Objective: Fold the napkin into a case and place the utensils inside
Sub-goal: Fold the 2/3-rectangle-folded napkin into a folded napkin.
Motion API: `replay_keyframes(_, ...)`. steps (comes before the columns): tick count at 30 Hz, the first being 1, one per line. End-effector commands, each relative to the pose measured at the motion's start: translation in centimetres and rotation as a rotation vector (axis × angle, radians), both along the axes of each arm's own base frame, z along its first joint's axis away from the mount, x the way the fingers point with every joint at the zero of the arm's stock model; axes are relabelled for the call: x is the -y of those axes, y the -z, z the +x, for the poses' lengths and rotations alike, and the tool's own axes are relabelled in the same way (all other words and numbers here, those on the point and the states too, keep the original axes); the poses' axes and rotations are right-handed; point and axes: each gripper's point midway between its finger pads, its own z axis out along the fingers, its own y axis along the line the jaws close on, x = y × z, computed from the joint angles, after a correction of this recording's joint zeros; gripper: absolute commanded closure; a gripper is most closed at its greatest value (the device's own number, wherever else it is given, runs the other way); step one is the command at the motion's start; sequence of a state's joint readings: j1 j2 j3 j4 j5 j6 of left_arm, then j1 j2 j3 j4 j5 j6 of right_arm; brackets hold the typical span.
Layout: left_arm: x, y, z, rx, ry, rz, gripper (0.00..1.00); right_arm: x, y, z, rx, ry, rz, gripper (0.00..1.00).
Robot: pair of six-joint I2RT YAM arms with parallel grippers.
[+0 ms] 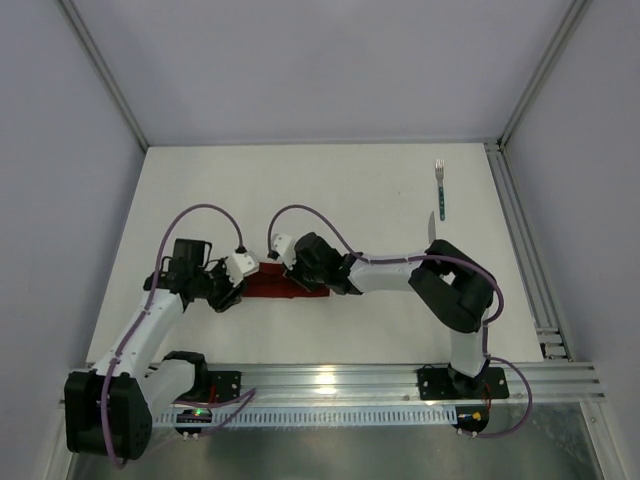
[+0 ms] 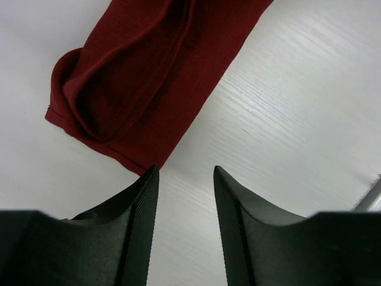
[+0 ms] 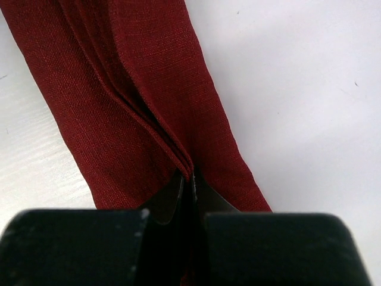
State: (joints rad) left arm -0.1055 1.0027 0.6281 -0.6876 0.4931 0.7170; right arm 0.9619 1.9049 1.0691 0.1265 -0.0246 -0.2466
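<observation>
Centrally on the tabletop [image 1: 330, 190]: one dark red napkin [image 3: 149, 89], folded into a narrow layered strip. Right tool [image 3: 189, 177] clamps its folds; left tool [image 2: 186, 173] gapes beside it. One fork [image 1: 439, 190], well apart.

Matt red napkin [image 3: 149, 89] on a white, faintly grained counter [image 2: 286, 119]
The napkin is woven cloth with a visible coarse weave and no shine. The counter is smooth, with fine grain lines and a soft sheen. The left tool [image 2: 186, 170] is matt black, finely ribbed on its inner faces. The fork [image 1: 440, 192] near the counter's far right corner has a bright metal head.
</observation>
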Motion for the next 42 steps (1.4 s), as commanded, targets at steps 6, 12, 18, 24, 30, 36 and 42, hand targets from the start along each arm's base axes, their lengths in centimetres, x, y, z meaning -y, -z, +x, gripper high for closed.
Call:
replay_keyframes(6, 0.2, 0.0, 5.1, 0.428, 0.19, 0.091, 0.42, -1.6, -1.1, -1.0, -0.085, -0.008, 0.121, 0.96)
replay_keyframes(12, 0.0, 2.9, 4.3, 0.431, 0.283, 0.137, 0.45, -1.8, -1.4, -1.1, -0.084, -0.023, 0.135, 0.96)
replay_keyframes(18, -0.1, 4.0, 2.8, 0.344, 0.358, 0.158, 0.63, -1.6, -1.6, -0.8, -0.073, -0.016, 0.13, 0.96)
replay_keyframes(24, -0.4, 3.9, 3.1, 0.365, 0.296, 0.157, 0.66, -1.5, -3.2, -0.7, -0.01, 0.011, 0.144, 0.96)
replay_keyframes(30, -0.7, 4.0, 3.8, 0.382, 0.248, 0.162, 0.67, -1.7, -5.1, -2.2, 0.106, 0.015, 0.133, 0.96)
replay_keyframes(36, -0.8, 4.2, 3.9, 0.368, 0.229, 0.163, 0.71, -2.3, -3.9, -3.6, 0.089, -0.007, 0.114, 0.96)
replay_keyframes(42, -0.8, 3.8, 3.8, 0.35, 0.196, 0.143, 0.73, -2.2, -0.4, -5.0, -0.005, 0.0, 0.089, 0.96)
